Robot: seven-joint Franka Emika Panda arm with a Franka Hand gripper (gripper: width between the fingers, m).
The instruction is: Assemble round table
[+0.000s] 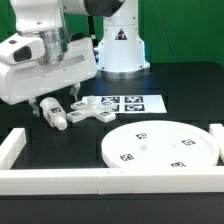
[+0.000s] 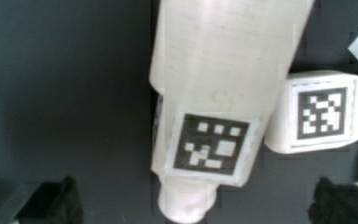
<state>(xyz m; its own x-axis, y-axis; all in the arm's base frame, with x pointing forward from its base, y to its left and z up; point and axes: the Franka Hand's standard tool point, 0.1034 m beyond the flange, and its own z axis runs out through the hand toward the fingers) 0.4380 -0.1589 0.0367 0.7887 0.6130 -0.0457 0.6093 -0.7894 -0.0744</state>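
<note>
The short cylinder leg (image 2: 208, 95) lies flat on the black table, with one tag facing the wrist camera and a narrower peg at its end. My gripper (image 2: 202, 205) is open, its two dark fingers (image 2: 51, 202) standing on either side of that peg end without touching it. In the exterior view the gripper (image 1: 58, 108) hovers low over the leg (image 1: 57, 119) at the exterior view's left. The cross-shaped base (image 1: 95, 112) lies just beside the leg and shows in the wrist view too as the base (image 2: 322, 112). The large round disc (image 1: 160, 148) lies flat at the front right.
The marker board (image 1: 128, 102) lies behind the base. A long white border rail (image 1: 60, 179) runs along the front edge, with side pieces at the left (image 1: 12, 146) and the right (image 1: 217, 135). The arm's white pedestal (image 1: 118, 45) stands at the back.
</note>
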